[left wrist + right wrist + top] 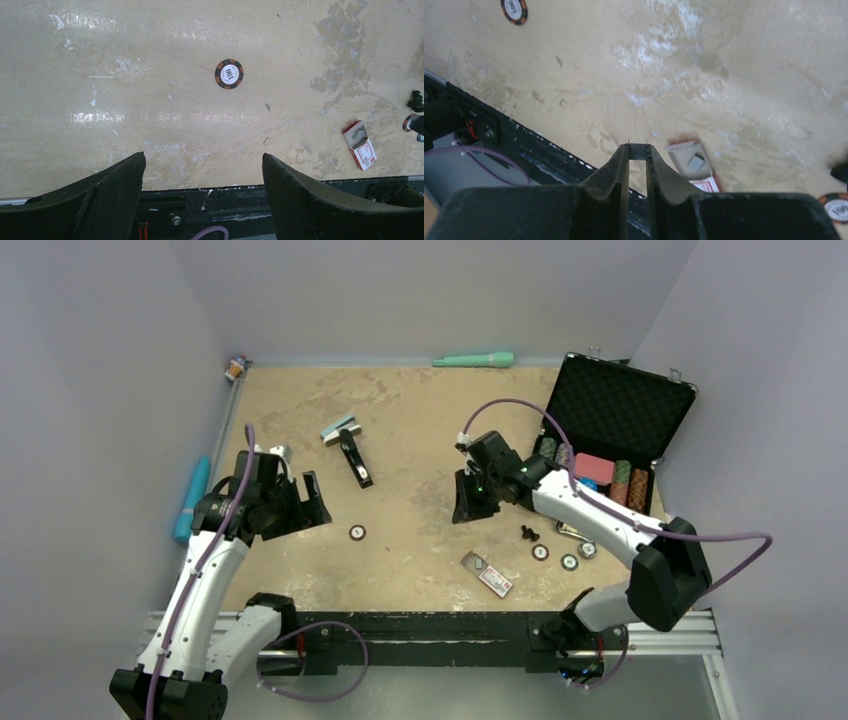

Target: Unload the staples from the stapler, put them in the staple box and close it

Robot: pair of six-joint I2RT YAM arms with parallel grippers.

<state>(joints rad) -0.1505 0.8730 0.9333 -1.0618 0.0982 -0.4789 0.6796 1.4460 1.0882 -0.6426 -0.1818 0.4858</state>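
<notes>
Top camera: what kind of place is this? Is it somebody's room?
Most likely a robot practice bench, not a room. The left arm and right arm are bolted to a metal rail at a scuffed table, with plain walls close around, plus a stapler and chip case.

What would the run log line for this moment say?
left fingers: open, empty | right fingers: shut on staples | stapler: on table, unheld

Overhead; two close, downward wrist views
</notes>
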